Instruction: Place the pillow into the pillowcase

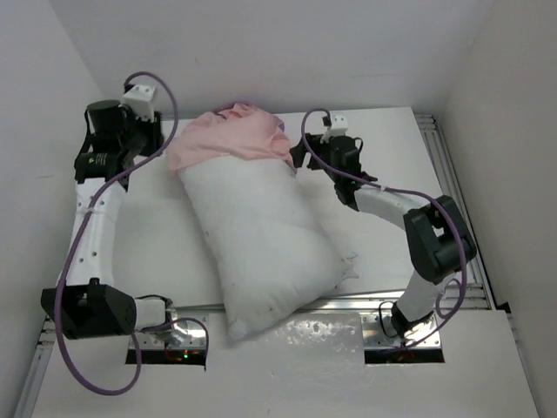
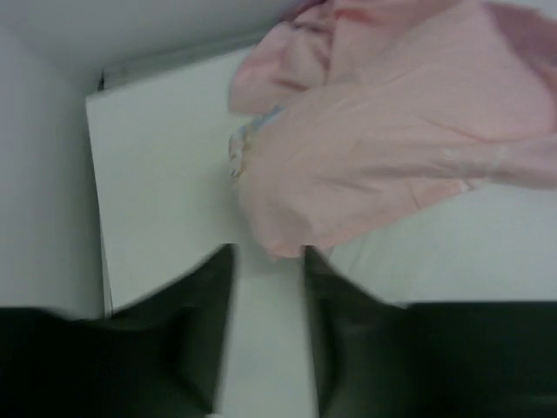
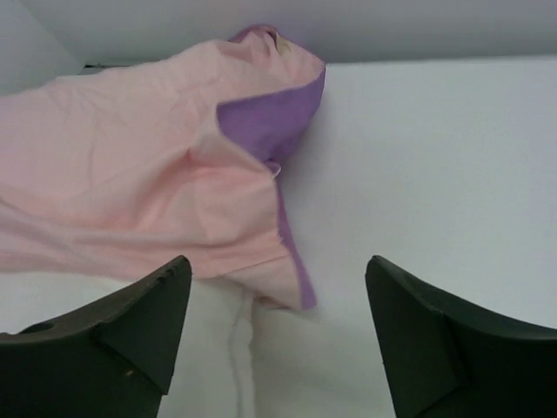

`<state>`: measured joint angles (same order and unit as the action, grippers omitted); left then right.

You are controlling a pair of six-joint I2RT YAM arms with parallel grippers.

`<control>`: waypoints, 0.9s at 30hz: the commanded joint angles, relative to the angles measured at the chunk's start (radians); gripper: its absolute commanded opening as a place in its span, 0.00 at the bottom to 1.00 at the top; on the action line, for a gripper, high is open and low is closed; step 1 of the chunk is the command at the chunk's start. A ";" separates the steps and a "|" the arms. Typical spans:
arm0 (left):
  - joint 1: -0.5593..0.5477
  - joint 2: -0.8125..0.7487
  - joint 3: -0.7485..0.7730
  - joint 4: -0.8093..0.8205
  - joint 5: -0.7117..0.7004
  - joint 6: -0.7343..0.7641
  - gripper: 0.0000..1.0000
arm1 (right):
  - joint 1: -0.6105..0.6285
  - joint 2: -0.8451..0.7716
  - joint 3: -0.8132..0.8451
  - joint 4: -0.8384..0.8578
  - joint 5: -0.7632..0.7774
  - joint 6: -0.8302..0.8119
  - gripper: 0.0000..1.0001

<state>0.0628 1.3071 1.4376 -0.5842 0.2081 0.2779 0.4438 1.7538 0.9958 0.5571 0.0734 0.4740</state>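
Observation:
The white pillow [image 1: 261, 235] lies diagonally across the table, its near end by the front edge. The pillowcase [image 1: 231, 135] is bunched over the pillow's far end, pale pink side out, with a purple fold showing [image 3: 265, 117]. My left gripper [image 1: 158, 139] stands at the case's left edge. Its jaws [image 2: 268, 252] are open with only table between them, and the pink hem [image 2: 392, 148] lies just beyond the tips. At the right edge of the case, my right gripper [image 1: 298, 155] is wide open [image 3: 278, 261] above the pillow's corner [image 3: 200, 366], holding nothing.
White walls close in on the left, back and right of the white table [image 1: 392, 165]. A metal rail [image 1: 435, 157] runs along the right edge. Both arm bases [image 1: 174, 335] [image 1: 405, 322] sit at the front edge beside the pillow's near end.

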 commanded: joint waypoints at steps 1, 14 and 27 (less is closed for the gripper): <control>0.046 0.032 -0.179 0.027 -0.041 0.003 0.18 | 0.009 -0.092 0.142 -0.221 -0.064 -0.201 0.77; 0.137 0.297 -0.347 0.291 0.135 -0.011 0.03 | 0.390 -0.065 0.287 -0.290 -0.144 -0.450 0.86; 0.137 0.621 -0.286 0.455 0.299 -0.161 0.25 | 0.506 0.119 0.414 -0.299 0.017 -0.494 0.92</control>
<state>0.2047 1.9244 1.1450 -0.2268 0.4507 0.1761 0.9516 1.9015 1.3663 0.2012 0.0551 -0.0013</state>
